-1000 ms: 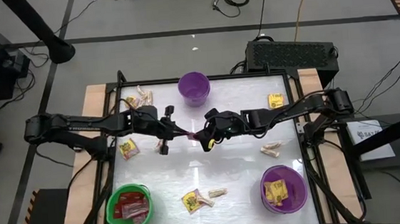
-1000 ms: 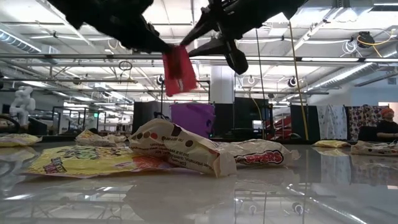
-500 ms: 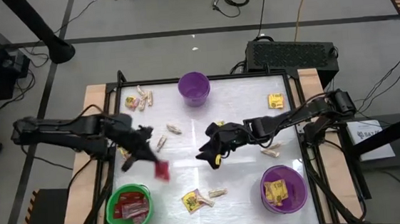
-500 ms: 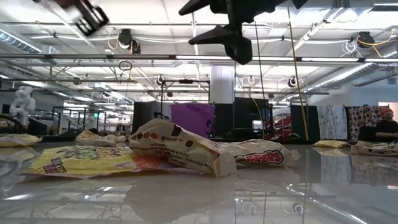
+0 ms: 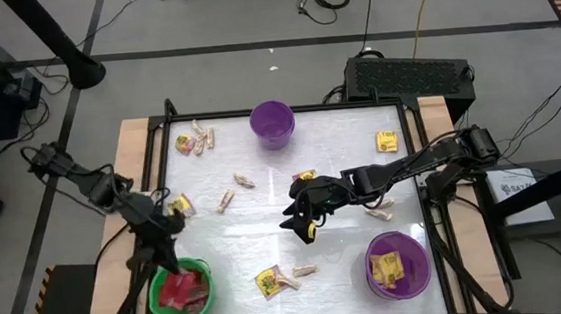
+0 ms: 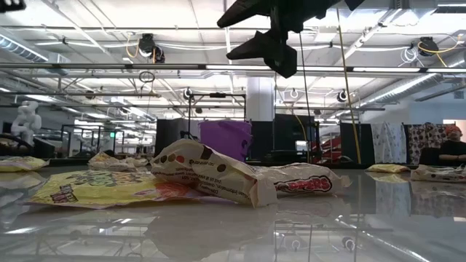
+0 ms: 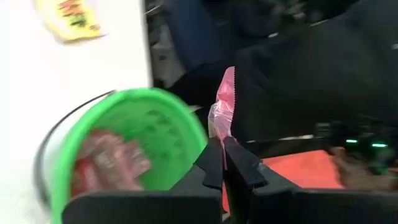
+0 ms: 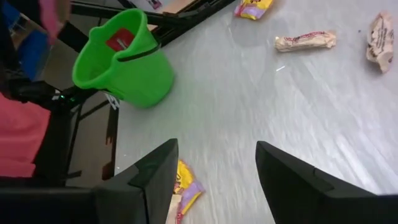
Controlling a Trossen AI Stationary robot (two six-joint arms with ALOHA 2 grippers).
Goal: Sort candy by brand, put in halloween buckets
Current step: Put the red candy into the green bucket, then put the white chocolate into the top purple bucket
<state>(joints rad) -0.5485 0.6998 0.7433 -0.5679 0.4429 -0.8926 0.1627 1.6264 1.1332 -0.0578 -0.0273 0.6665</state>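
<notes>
Left gripper (image 7: 222, 152) fingers pinch red packet (image 7: 224, 109) beside green bucket (image 7: 158, 124) rim; right gripper (image 8: 214, 168) fingers wide, empty, above desk (image 8: 298, 112) centre.

Some print on the candy wrappers (image 6: 211, 175) is legible (not all blurred).

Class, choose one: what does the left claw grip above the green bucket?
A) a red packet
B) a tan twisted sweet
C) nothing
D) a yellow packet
A: the left claw is shut on a red packet beside the green bucket, which already holds red ones.
</notes>
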